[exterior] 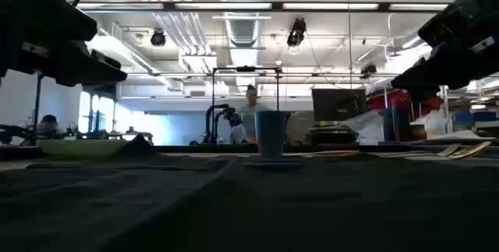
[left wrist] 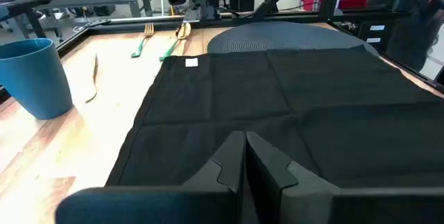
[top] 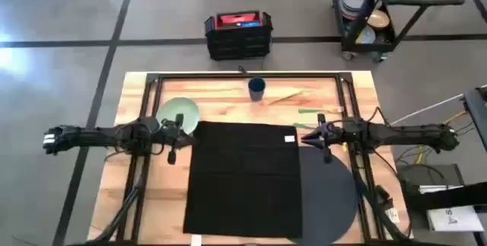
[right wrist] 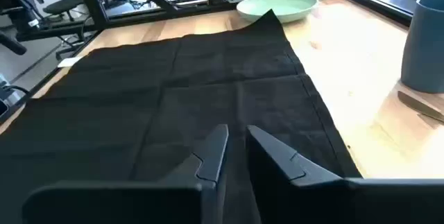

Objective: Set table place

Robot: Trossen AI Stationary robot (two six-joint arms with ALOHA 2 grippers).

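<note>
The black cloth napkin lay spread flat mid-table, covering much of the dark grey placemat toward the near right corner. It appeared light, limp and prone to bunching; a corner or hem seemed the soundest hold. Its long axis ran from the near edge to the far edge. The left gripper hung at its far left corner, jaws together; the right gripper at its far right corner, jaws barely parted.

A grey floor crossed by dark lines holds a black-and-red toolbox and a black cart.
</note>
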